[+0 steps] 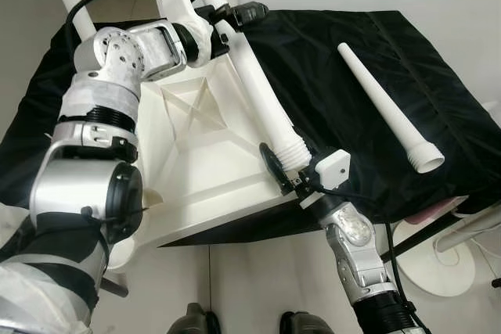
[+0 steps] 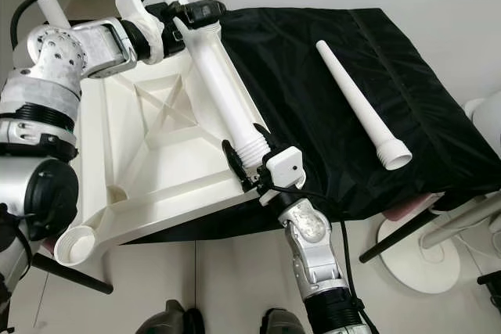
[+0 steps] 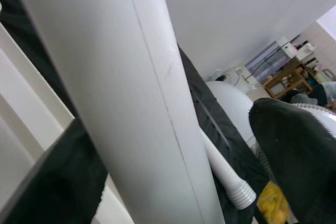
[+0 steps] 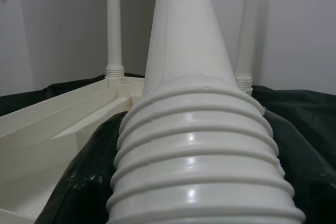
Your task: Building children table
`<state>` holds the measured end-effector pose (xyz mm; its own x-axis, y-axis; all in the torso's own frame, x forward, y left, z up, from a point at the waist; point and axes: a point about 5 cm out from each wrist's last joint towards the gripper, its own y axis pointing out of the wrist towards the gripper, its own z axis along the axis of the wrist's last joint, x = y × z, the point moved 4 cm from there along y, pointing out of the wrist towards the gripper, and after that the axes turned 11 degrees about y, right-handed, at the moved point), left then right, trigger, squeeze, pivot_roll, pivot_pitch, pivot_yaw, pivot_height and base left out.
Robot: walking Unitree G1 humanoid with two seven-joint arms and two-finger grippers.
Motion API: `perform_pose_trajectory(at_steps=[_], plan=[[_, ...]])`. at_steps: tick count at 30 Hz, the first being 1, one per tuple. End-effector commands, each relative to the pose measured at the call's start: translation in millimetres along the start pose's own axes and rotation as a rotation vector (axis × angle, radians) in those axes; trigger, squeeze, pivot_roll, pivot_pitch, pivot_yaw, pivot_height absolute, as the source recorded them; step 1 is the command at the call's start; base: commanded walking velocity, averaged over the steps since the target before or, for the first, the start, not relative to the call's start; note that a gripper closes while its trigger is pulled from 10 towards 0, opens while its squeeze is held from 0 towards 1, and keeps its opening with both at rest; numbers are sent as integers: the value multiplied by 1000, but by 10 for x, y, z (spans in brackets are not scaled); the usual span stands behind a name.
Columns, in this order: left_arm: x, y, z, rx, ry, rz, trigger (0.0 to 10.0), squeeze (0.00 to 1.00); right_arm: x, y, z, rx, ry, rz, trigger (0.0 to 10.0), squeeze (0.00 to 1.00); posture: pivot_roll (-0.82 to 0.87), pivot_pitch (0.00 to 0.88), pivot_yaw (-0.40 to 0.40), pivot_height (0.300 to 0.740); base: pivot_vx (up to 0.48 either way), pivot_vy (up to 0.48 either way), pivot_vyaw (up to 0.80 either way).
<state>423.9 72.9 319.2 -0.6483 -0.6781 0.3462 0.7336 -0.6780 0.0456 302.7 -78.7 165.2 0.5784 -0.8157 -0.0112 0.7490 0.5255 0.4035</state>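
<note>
The right tool is clamping a stiff, light, slick plastic table leg (image 2: 223, 87): left tool (image 2: 184, 17) open by its narrow end, right tool (image 2: 249, 163) gripping its ribbed, grippier threaded end.

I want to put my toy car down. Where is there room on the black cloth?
Bare cloth lies between the held leg and the loose leg, and right of the loose leg up to the edge. It is crowded on the left: tabletop, left gripper and right gripper.
</note>
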Motion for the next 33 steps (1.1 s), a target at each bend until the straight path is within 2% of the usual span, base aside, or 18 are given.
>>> perform_pose_trajectory(at_steps=[1,5,6,9,13,14,15,18,19,25,32,33], plan=[[165,20,-51,11,19,-175,4118,0,-48,35,41,21,-9,19,10000,0,-111,60,86,740,0,0,0],[162,44,-86,0,29,-171,4118,0,-58,38,42,19,-8,21,10000,0,-111,60,86,740,0,0,0],[192,51,-101,1,12,-188,0,0,-50,55,47,21,-12,23,10000,0,-111,59,83,740,0,0,0],[211,62,-98,4,0,-196,0,0,-34,77,54,21,-13,28,10000,0,-105,58,81,740,0,0,0],[161,76,-67,10,24,-161,0,0,-6,80,54,18,-6,19,10000,0,-96,57,84,740,0,0,0],[152,77,-39,15,32,-155,0,0,18,77,46,15,23,5,10000,1000,-91,57,79,740,0,0,0],[152,76,-14,20,35,-153,0,0,28,73,45,15,57,1,10000,1000,-90,56,76,740,0,0,0],[164,73,23,29,40,-161,0,0,35,71,48,17,68,-6,10000,1000,-89,57,73,740,0,0,0],[164,70,41,28,45,-156,10000,0,35,68,47,16,79,-7,10000,1000,-87,57,71,740,0,0,0],[137,45,95,35,65,-136,10000,0,69,59,57,20,121,-29,10000,1000,-86,56,65,740,0,0,0],[128,18,204,61,68,-127,10000,0,212,58,97,34,99,-94,10000,1000,-93,57,59,740,0,0,0],[114,8,239,72,69,-122,10000,0,234,55,106,35,94,-101,10000,949,-93,57,59,740,0,0,0]])
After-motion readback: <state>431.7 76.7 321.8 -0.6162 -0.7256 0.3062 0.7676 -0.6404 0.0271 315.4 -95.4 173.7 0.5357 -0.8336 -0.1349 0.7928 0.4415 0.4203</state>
